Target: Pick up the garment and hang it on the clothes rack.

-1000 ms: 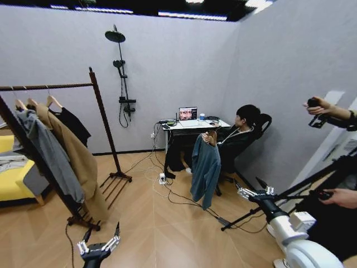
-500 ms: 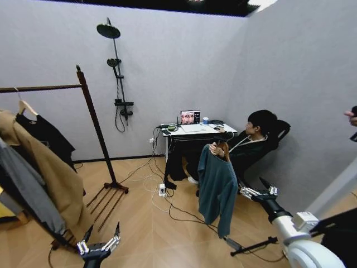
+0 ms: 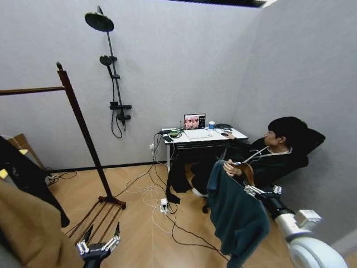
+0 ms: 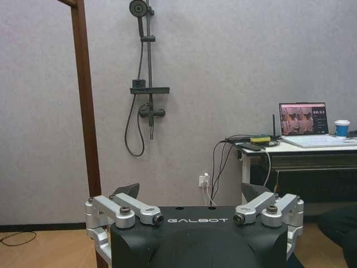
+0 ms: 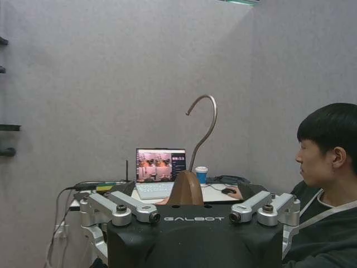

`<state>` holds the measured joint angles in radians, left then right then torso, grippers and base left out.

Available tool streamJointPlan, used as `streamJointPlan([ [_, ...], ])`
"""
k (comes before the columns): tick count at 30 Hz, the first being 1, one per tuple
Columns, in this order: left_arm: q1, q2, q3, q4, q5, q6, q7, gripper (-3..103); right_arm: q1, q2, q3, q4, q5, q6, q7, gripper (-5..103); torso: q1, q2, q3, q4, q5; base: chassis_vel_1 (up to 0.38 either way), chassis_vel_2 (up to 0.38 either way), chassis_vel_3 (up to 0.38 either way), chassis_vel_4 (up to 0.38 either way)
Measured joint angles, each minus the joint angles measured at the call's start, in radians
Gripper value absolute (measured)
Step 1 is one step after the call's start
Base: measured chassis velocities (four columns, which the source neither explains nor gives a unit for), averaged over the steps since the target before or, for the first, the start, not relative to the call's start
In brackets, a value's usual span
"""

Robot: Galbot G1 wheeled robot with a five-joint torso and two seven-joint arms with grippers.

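The garment (image 3: 237, 215), a dark teal top on a wooden hanger (image 3: 248, 174), hangs at the right, and a seated person's hand (image 3: 231, 168) holds it up. My right gripper (image 3: 257, 191) is at the hanger's shoulder. In the right wrist view the hanger's neck (image 5: 186, 188) and metal hook (image 5: 205, 125) rise between the spread fingers of that gripper (image 5: 187, 195), which is open. My left gripper (image 3: 100, 244) hangs low and open (image 4: 191, 195) over the floor. The clothes rack (image 3: 83, 134) stands to the left, its post (image 4: 86, 111) ahead of the left gripper.
A tan coat (image 3: 28, 234) and a dark garment (image 3: 25, 178) hang on the rack at the left edge. A black shower stand (image 3: 111, 72) is on the back wall. A desk (image 3: 203, 137) with a laptop stands in front of the person. Cables (image 3: 162, 206) lie on the floor.
The camera has moved nearer and turned right, so the rack sits farther left. The garment is much closer, and my right gripper has come up to its hanger.
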<state>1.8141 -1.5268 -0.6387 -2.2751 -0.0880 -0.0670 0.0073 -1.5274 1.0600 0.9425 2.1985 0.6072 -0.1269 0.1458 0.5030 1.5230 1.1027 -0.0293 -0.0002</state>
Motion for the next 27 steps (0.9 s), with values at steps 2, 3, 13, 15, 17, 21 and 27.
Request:
streamJointPlan([
  [2,0.000,0.000,0.000,0.000,0.000,0.000,0.000,100,0.006,-0.001,0.000,-0.005,0.003,0.000,0.005,100,0.000,0.000,0.000,0.0007,0.0016,-0.216,0.262,0.254,-0.252],
  [3,0.000,0.000,0.000,0.000,0.000,0.000,0.000,100,0.026,-0.011,0.000,-0.021,0.004,-0.001,0.008,100,0.001,0.000,0.000,0.0006,0.0001,-0.201,0.227,0.186,-0.114],
  [13,0.000,0.000,0.000,0.000,0.000,0.000,0.000,100,0.074,-0.021,-0.033,-0.078,-0.005,0.004,-0.055,79,-0.002,0.001,0.000,0.0000,0.0004,-0.032,0.024,0.009,-0.006],
  [15,0.000,0.000,0.000,0.000,0.000,0.000,0.000,100,0.073,-0.019,-0.034,-0.078,-0.008,0.005,-0.055,79,-0.002,0.001,0.000,0.0000,0.0004,0.077,-0.095,-0.077,0.060],
  [17,0.000,0.000,0.000,0.000,0.000,0.000,0.000,100,0.073,-0.016,-0.035,-0.084,-0.016,0.012,-0.052,73,-0.002,0.001,-0.001,0.0000,0.0001,0.031,-0.039,-0.057,0.036],
  [21,0.000,0.000,0.000,0.000,0.000,0.000,0.000,100,0.074,-0.016,-0.030,-0.094,-0.026,0.027,-0.044,57,-0.001,0.000,0.000,0.0005,0.0001,0.005,-0.008,-0.014,0.001],
  [27,0.000,0.000,0.000,0.000,0.000,0.000,0.000,100,0.072,-0.017,-0.019,-0.097,-0.038,0.046,-0.028,35,0.000,0.000,0.000,0.0007,0.0001,0.000,0.000,0.000,0.000],
])
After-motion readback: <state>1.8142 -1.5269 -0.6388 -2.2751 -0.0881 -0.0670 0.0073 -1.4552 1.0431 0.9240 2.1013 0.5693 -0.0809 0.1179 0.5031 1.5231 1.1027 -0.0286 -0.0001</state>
